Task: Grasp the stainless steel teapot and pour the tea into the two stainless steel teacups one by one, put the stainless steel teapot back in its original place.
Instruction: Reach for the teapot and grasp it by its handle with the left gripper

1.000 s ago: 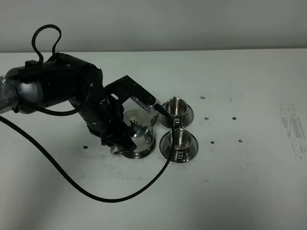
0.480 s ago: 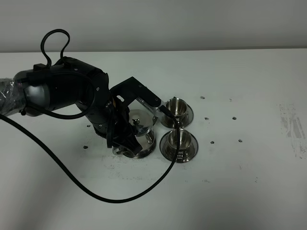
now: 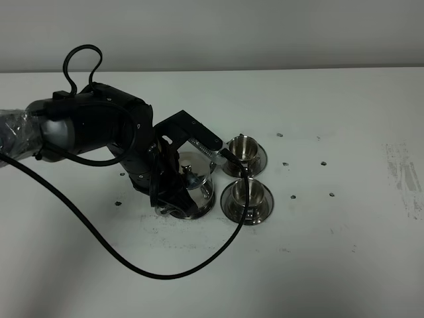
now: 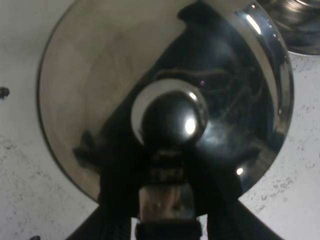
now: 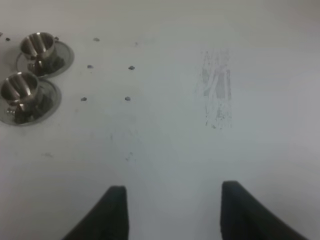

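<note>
The stainless steel teapot (image 3: pixel 197 183) stands on the table, left of the two teacups. My left gripper (image 3: pixel 171 193) is down over the pot's left side. In the left wrist view the domed lid (image 4: pixel 100 75) and its knob (image 4: pixel 170 117) fill the frame, and my dark fingers (image 4: pixel 117 210) press against both sides of the loop handle (image 4: pixel 165 200). The far teacup (image 3: pixel 243 147) and near teacup (image 3: pixel 246 192) sit on their saucers, also seen in the right wrist view (image 5: pixel 37 45) (image 5: pixel 19 86). My right gripper (image 5: pixel 172 215) is open and empty over bare table.
A black cable (image 3: pixel 165 275) loops from the left arm across the table's front and up over the near teacup. Small dark holes (image 3: pixel 291 196) dot the white table right of the cups. A scuffed patch (image 5: pixel 217 90) marks the right side.
The left arm has shifted slightly right and settled closer around the teapot. The teapot stays in its place on the table. The cups have not moved.
</note>
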Robot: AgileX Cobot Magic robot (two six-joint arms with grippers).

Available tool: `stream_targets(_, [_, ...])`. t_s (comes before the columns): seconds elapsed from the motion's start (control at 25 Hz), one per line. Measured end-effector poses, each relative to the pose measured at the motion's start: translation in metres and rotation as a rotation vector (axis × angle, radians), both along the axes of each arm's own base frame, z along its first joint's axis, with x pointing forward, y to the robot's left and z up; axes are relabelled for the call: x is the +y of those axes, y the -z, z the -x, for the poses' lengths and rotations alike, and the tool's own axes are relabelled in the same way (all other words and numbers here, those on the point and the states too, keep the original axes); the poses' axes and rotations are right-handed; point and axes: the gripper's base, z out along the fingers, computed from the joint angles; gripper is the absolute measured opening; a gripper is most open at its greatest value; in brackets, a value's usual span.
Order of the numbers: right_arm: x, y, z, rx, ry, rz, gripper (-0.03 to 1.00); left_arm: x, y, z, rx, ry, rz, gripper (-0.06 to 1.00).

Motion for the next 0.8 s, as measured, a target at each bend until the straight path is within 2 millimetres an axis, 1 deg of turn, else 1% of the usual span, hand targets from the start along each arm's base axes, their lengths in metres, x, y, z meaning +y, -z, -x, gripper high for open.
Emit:
stream_targets(0.2, [0.0,0.0,0.0,0.0,0.0,0.0,0.44,-0.0003,0.0023,-0.0005,0.002,0.0,-0.001,0.37])
stream_targets(0.28, [0.0,0.0,0.0,0.0,0.0,0.0,0.44,-0.0005,0.0024,-0.0008,0.0,-0.002,0.001,0.35])
stream_targets(0.36, [0.0,0.0,0.0,0.0,0.0,0.0,0.44,-0.0005,0.0027,-0.0008,0.001,-0.005,0.002,0.3])
stream_targets(0.44, [0.0,0.0,0.0,0.0,0.0,0.0,0.44,-0.0005,0.0027,-0.0007,0.002,-0.009,0.002,0.2])
stream_targets(0.8, [0.0,0.0,0.0,0.0,0.0,0.0,0.44,0.0014,0.0015,-0.0015,0.0,-0.005,0.0,0.2])
